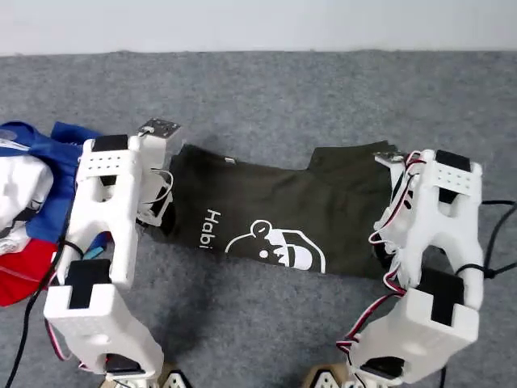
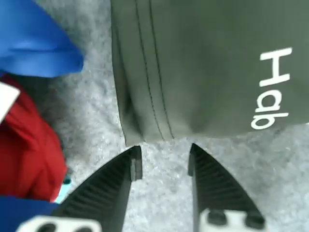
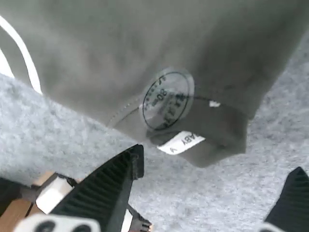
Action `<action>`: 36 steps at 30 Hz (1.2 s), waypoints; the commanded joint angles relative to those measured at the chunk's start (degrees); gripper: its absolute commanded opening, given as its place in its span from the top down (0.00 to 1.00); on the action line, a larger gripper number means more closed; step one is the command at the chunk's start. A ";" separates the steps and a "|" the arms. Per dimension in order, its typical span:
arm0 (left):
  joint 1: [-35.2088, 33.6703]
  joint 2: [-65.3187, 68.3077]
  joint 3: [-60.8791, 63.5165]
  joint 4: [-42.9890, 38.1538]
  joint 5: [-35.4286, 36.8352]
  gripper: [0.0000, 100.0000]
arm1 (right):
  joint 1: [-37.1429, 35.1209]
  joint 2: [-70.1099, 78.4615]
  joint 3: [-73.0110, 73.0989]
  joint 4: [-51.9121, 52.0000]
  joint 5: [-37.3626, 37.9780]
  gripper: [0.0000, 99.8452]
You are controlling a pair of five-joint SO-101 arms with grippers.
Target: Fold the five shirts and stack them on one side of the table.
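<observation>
Between my two arms the dark olive shirt (image 1: pixel 275 218) lies flat at mid-surface, so I judge I'm at the grasp before a fold. My left claw (image 2: pixel 163 162) is spread just off the stitched hem (image 2: pixel 154 128), and my right claw (image 3: pixel 217 169) gapes wide at the collar label (image 3: pixel 181 142). Next, both should pinch their edges together and carry them toward the bare grey surface (image 1: pixel 323 97) beyond, since the pile of blue, red and white shirts (image 1: pixel 24 210) crowds my left.

shirt (image 1: pixel 266 202): dark olive, white graphic | heap (image 1: pixel 32 194): blue, red, white | table (image 1: pixel 323 97): speckled grey | left hand (image 2: pixel 161 162): black
</observation>
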 commanded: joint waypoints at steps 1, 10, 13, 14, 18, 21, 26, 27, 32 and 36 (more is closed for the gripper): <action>-0.62 -3.25 -0.22 -2.81 -0.53 0.78 | -2.15 -3.56 0.35 -0.40 -1.32 0.57; -4.22 3.78 -0.22 -8.88 -0.44 0.75 | -3.74 -3.47 0.53 -0.40 -2.99 0.57; -3.87 9.23 -0.75 -10.99 -0.44 0.75 | -3.74 -3.56 0.53 -0.40 -3.08 0.57; -3.78 10.81 -1.27 -11.52 -0.44 0.75 | -3.74 -3.56 0.53 -0.40 -3.08 0.57; -3.60 15.30 -3.91 -11.87 -0.44 0.84 | -3.74 -3.21 0.62 -0.40 -3.16 0.57; -2.81 16.62 -4.79 -11.43 -0.53 0.94 | -3.65 -3.12 0.62 -0.48 -3.25 0.57; -2.11 17.23 -4.70 -9.67 -0.79 0.99 | -3.74 -3.30 2.29 -0.31 -3.25 0.57; -2.11 17.23 -4.70 -9.76 -0.79 0.99 | -3.82 -3.38 3.52 -0.40 -3.25 0.57; -1.93 17.23 -4.70 -9.76 -0.79 0.99 | -3.91 -3.47 10.73 -5.85 -3.34 0.57; -1.93 17.23 -4.70 -9.76 -0.79 0.99 | -5.67 -3.12 15.65 -13.32 -3.34 0.57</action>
